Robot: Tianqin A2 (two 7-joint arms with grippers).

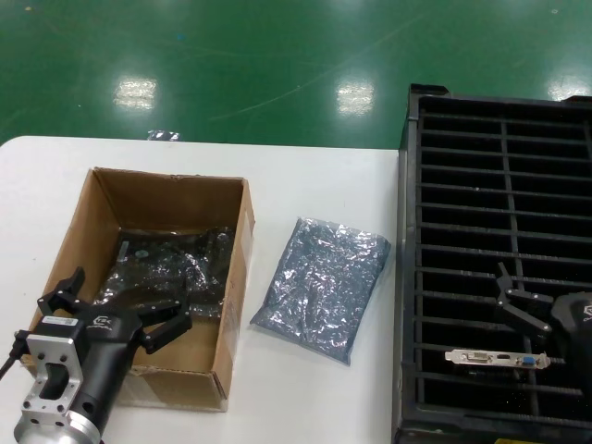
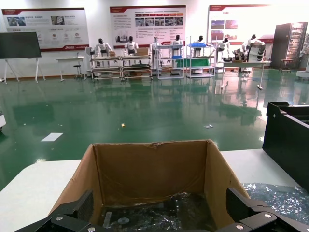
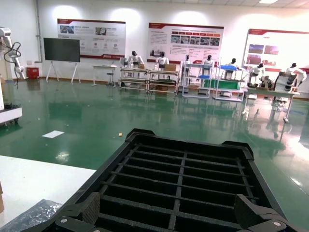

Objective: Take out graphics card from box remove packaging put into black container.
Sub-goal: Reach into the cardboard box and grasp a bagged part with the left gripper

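Note:
The brown cardboard box (image 1: 157,277) stands on the white table at the left. A dark board in glossy wrap (image 1: 171,268) lies inside it. My left gripper (image 1: 116,310) is open and empty over the box's near end. In the left wrist view (image 2: 159,220) its fingers (image 2: 72,215) straddle the wrapped board (image 2: 164,212). An empty grey-blue bag (image 1: 322,287) lies flat between the box and the black container (image 1: 407,277). A graphics card's silver bracket (image 1: 497,359) stands in a near slot. My right gripper (image 1: 507,296) is open just above it, empty, and also shows over the slots in the right wrist view (image 3: 171,215).
The table's far edge meets a green floor. The container's tall near wall (image 1: 481,430) and left wall border the table. The left wrist view shows the box wall (image 2: 149,174), the bag (image 2: 277,195) and the container's corner (image 2: 287,137). The right wrist view shows the slot dividers (image 3: 183,183).

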